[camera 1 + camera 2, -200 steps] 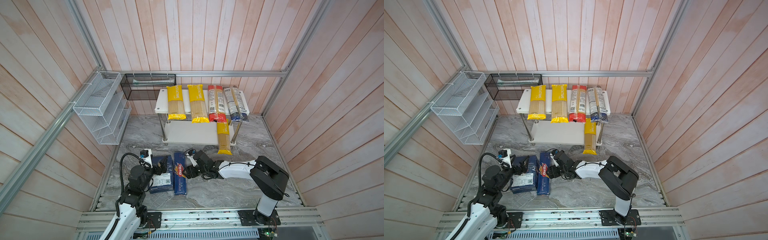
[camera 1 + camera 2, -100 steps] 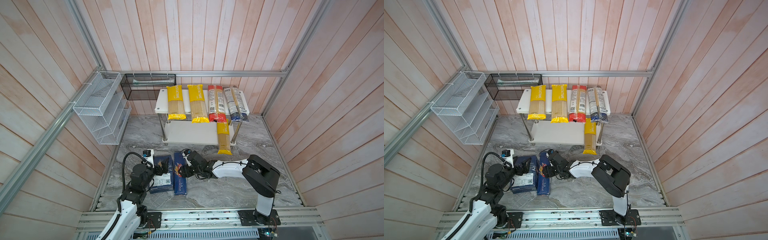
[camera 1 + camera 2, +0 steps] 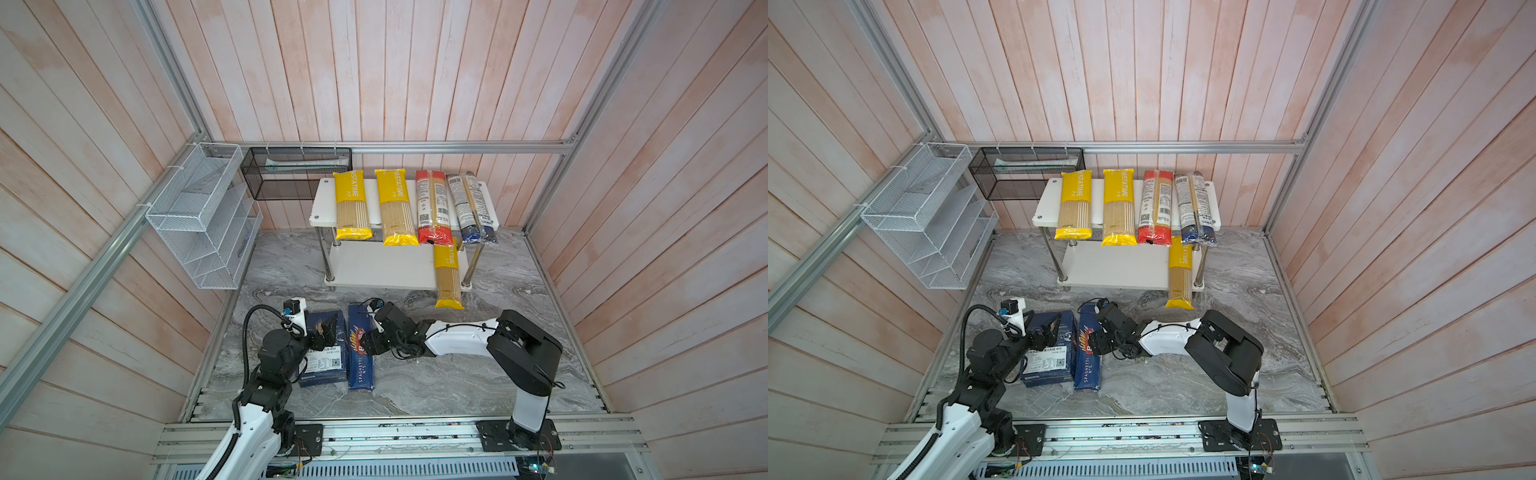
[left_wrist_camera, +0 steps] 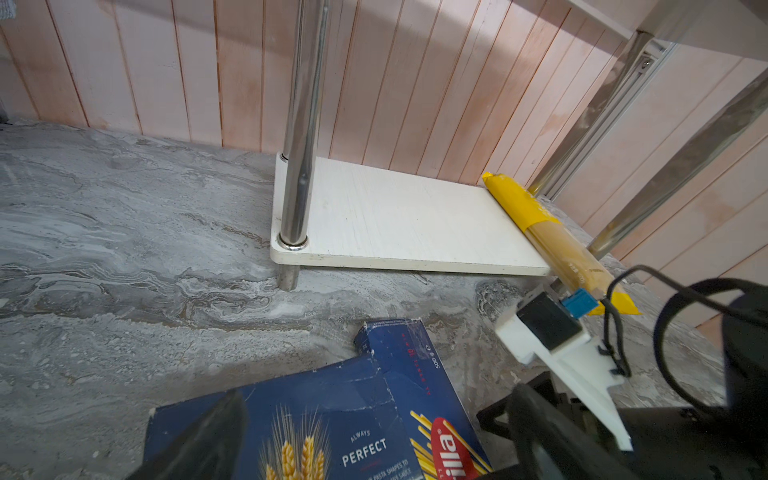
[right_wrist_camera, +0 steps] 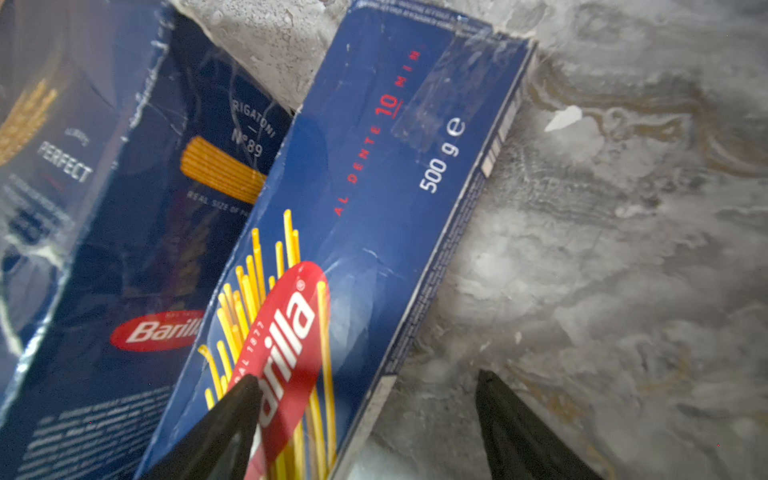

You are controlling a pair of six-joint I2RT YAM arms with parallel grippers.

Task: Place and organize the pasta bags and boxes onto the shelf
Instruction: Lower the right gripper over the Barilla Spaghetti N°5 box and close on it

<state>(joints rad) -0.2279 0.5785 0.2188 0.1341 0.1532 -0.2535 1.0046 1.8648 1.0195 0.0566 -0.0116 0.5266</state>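
Two dark blue pasta boxes lie side by side on the marble floor: the wide one (image 3: 324, 357) and the narrow spaghetti one (image 3: 360, 361). My left gripper (image 3: 326, 328) hovers open over the wide box (image 4: 332, 415). My right gripper (image 5: 365, 415) is open at the spaghetti box (image 5: 374, 187), one finger over its red logo, the other over bare floor beside its long edge. On the shelf (image 3: 322, 205) the top board carries two yellow bags (image 3: 352, 205), a red-ended bag (image 3: 432, 208) and a blue-ended bag (image 3: 473, 208). A third yellow bag (image 3: 448, 274) overhangs the lower board's front.
A white wire-mesh rack (image 3: 199, 216) hangs on the left wall, and a black mesh basket (image 3: 297, 174) is at the back, left of the shelf. Wooden walls close three sides. An aluminium rail (image 3: 395, 432) runs along the front. The lower board (image 4: 395, 216) is bare left of the yellow bag.
My right gripper has moved only slightly left and straddles the spaghetti box's right edge. The left arm has stayed nearly still over the wide box. Boxes and bags have stayed put.
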